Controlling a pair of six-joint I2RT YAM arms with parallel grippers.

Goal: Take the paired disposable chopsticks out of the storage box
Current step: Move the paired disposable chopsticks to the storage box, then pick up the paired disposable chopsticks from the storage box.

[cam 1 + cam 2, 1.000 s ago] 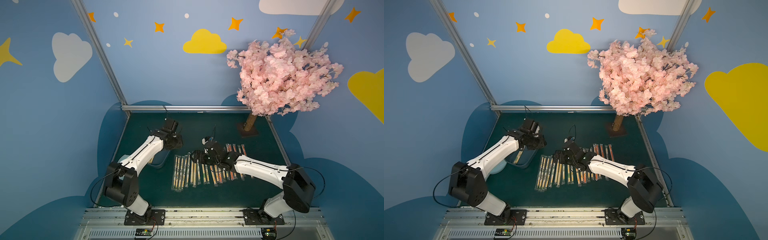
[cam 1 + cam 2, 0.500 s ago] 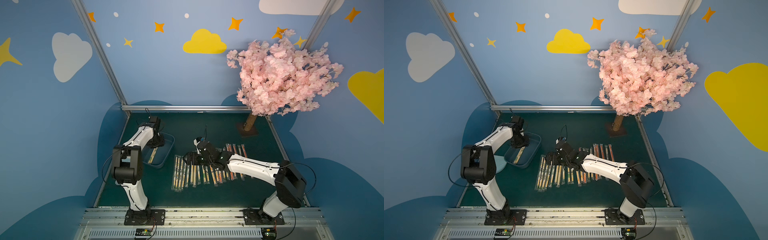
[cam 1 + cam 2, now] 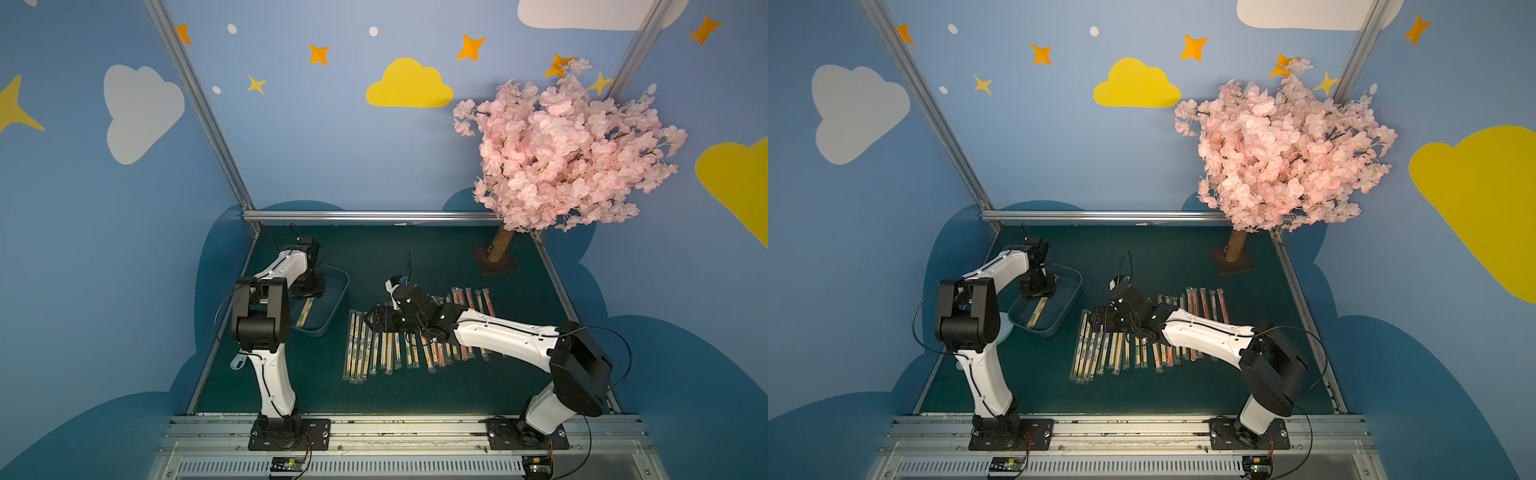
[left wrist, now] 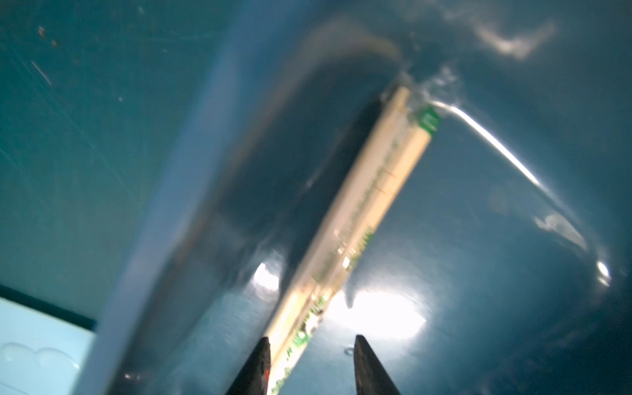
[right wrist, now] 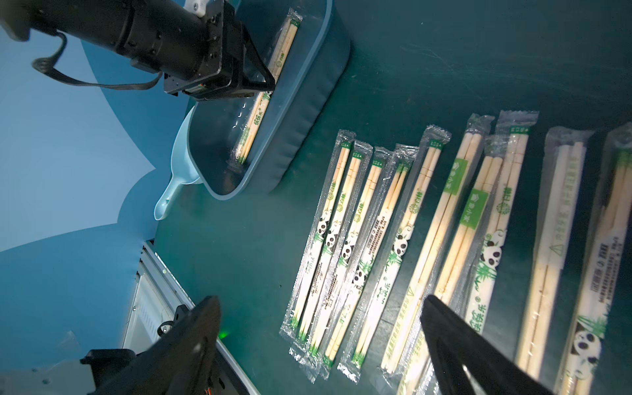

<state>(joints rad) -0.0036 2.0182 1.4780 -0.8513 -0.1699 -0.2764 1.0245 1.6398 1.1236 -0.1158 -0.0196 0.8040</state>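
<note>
The storage box (image 3: 329,321) sits left on the surface (image 3: 374,395), one chopstick pair (image 3: 306,309) lying in it; the other pairs (image 3: 365,353) lie side by side to its right, a tree (image 3: 565,153) behind them

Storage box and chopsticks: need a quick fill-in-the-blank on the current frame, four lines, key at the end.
1. The box holds exactly ___ pair.
2. That pair's sleeve print is ___.
3. The gripper straddling it, jaws apart, is on the ___ arm.
4. The right gripper hangs over the row of pairs outside the box with jaws ___.
Missing: one; green; left; open.
</note>
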